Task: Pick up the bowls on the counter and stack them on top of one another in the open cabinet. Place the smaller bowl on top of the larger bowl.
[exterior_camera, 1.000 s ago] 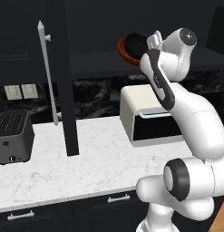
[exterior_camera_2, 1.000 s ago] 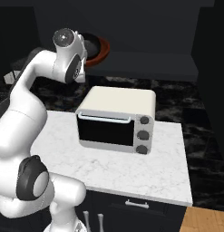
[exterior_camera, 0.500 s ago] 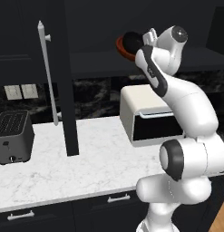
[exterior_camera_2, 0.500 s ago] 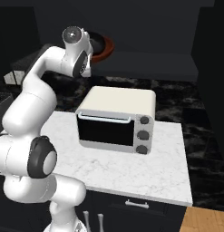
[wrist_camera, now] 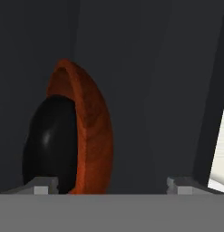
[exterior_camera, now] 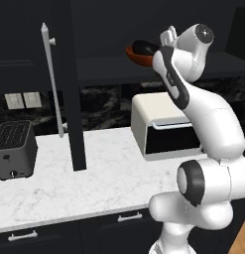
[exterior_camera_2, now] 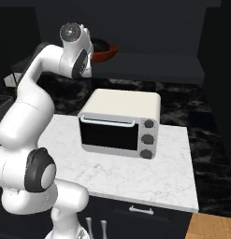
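Resting inside larger bowl point(wrist_camera: 93, 131): smaller bowl point(wrist_camera: 47, 140)

smaller bowl point(wrist_camera: 47, 140) in larger bowl point(wrist_camera: 93, 131)

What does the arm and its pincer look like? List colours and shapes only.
The arm has glossy white, rounded segments with dark grey rings and round caps at its joints. The pincer ends in two small grey, blocky fingertips. No cables show.

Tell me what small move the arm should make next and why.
Probably draw the end effector straight back out of the cabinet: the small black bowl already sits inside the reddish-brown bowl on the shelf, and the jaws stand open.
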